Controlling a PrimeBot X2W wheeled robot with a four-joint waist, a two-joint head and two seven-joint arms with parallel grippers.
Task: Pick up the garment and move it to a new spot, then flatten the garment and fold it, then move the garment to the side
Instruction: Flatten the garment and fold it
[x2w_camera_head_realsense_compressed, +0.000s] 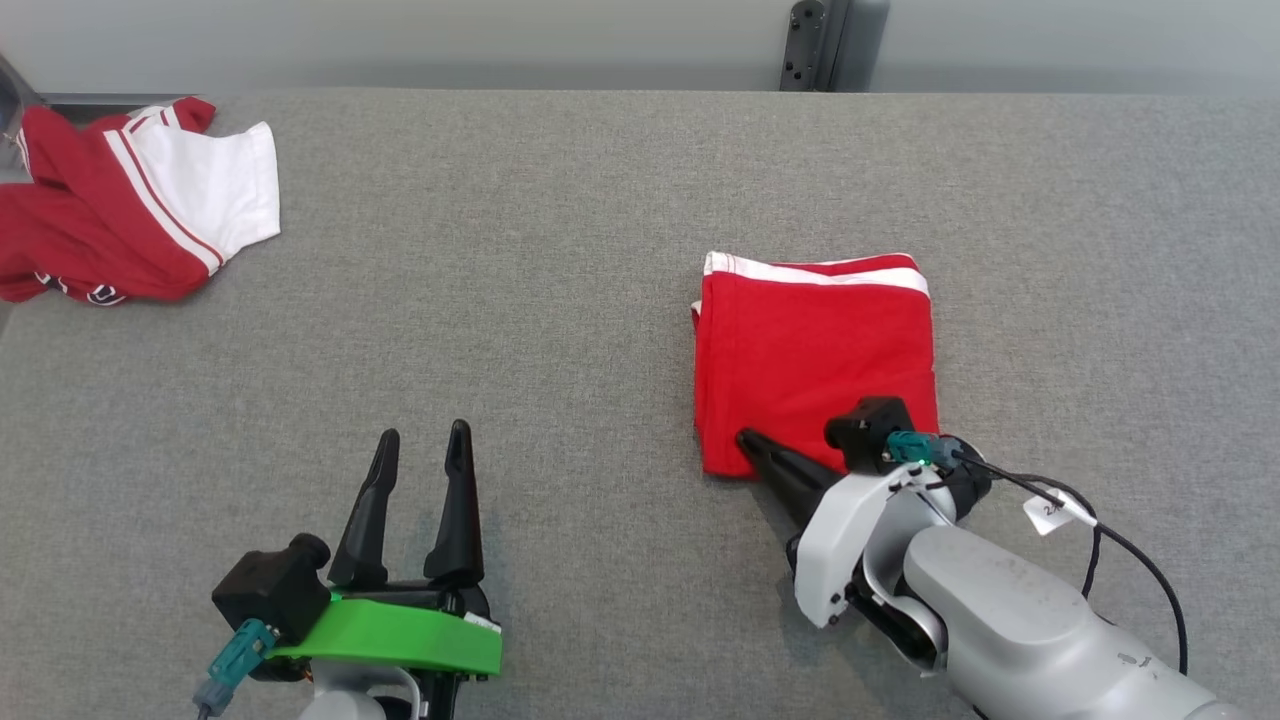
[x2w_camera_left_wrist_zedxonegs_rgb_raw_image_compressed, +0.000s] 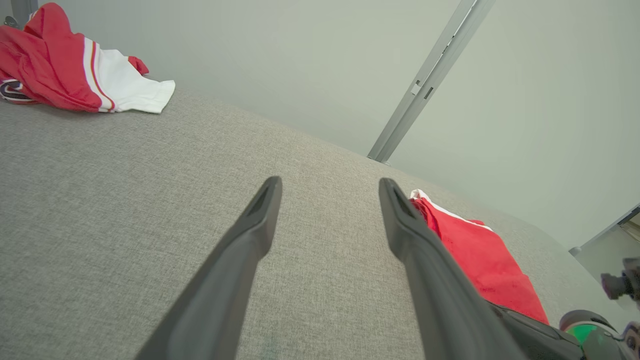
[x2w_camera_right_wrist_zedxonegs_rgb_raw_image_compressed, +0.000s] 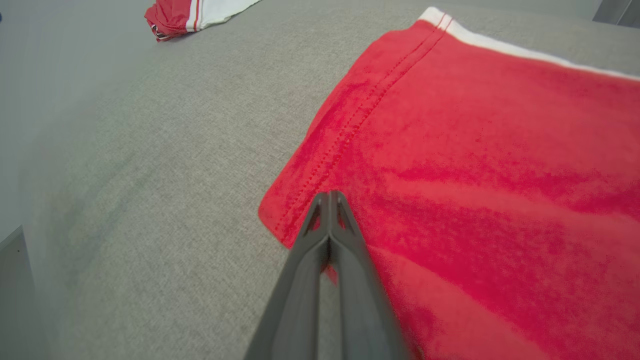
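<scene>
- The grey table (x2w_camera_head_realsense_compressed: 600, 300) takes up nearly all of the head view. Its broad bare cloth leaves plenty of room to slide things about.
- A crumpled red-and-white heap (x2w_camera_head_realsense_compressed: 130, 210) lies at the far left corner, well apart from the work. We take it for clothing set out of the way, not the piece in hand.
- The garment (x2w_camera_head_realsense_compressed: 815, 350) lies right of centre as a neat red rectangle. Its white-striped edge is on the far side and its layers are stacked square. We judge the flattening and folding done, which leaves only the move to the side.
- The right gripper (x2w_camera_right_wrist_zedxonegs_rgb_raw_image_compressed: 330, 195) reaches in low from the near side, with its tips at the near left corner of the garment. The fingers are pressed together, and a sliver of red shows between them in the right wrist view, but we judge they only lie over the cloth there and hold nothing. A corner hold would suit dragging the stack. Held at one point only, though, the upper layers may slip or the fold may open, so a slow, flat pull looks wise.
- The left gripper (x2w_camera_head_realsense_compressed: 424, 432) hangs over bare table at the near left with its fingers spread apart and nothing between them. It is well clear of the garment, so we take it to be parked so as not to block the other arm.
</scene>
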